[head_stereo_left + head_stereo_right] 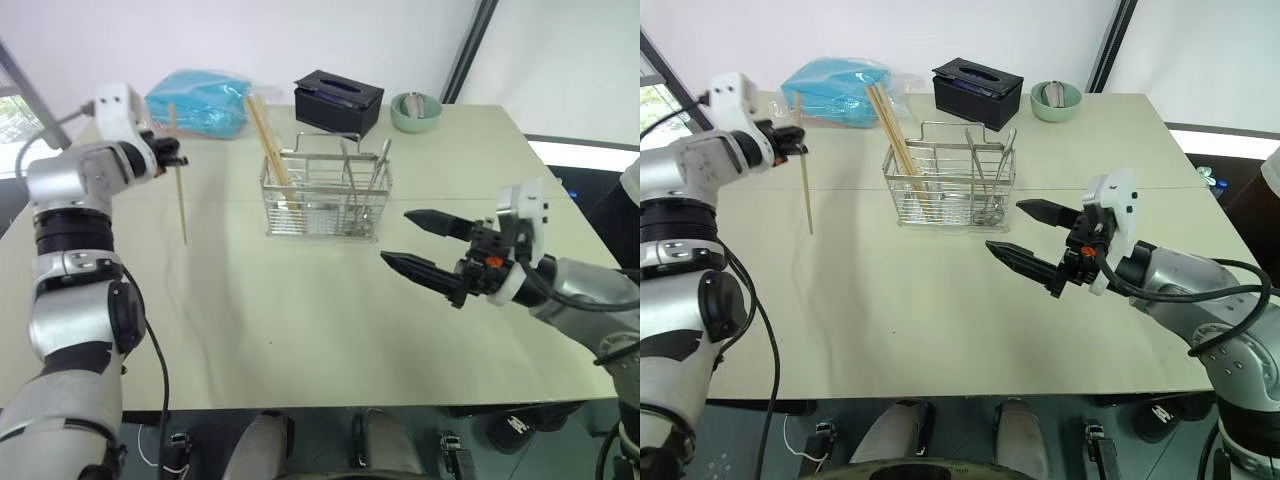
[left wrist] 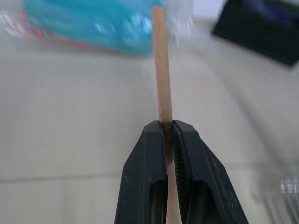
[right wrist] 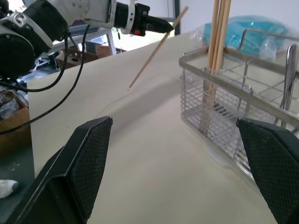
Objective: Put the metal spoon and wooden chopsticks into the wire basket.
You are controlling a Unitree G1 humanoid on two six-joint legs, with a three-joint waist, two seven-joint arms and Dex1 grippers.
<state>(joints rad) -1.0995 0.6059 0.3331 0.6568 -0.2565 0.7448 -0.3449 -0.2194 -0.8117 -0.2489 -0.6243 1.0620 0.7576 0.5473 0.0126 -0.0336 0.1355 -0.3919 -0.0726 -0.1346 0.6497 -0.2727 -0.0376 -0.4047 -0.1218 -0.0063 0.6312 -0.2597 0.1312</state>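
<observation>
A single wooden chopstick (image 1: 180,190) hangs slanted in the air off the basket's left side, pinched near its top end by the left claw (image 1: 172,152), whose black fingers are pressed shut on it; its lower tip is just above the counter (image 1: 300,310), and whether it touches I cannot tell. The wire basket (image 1: 325,195) stands further back at the middle of the counter. Three more chopsticks (image 1: 268,140) already lean in its left compartment, and the metal spoon (image 1: 381,165) appears to stand in the right compartment among other metal pieces, handle up.

The right claw (image 1: 425,245) hovers in front of the basket, to its right, jaws spread wide and holding nothing.

Behind the basket sit a black tissue box (image 1: 338,100), a blue plastic packet (image 1: 200,100) and a small green bowl (image 1: 415,110).

By my reading, the step in hand is carrying this last stick to the basket. The next move calls for swinging it over the rim, bringing it upright so its lower tip clears the wire, then lowering it into the left compartment before the claw lets go.
</observation>
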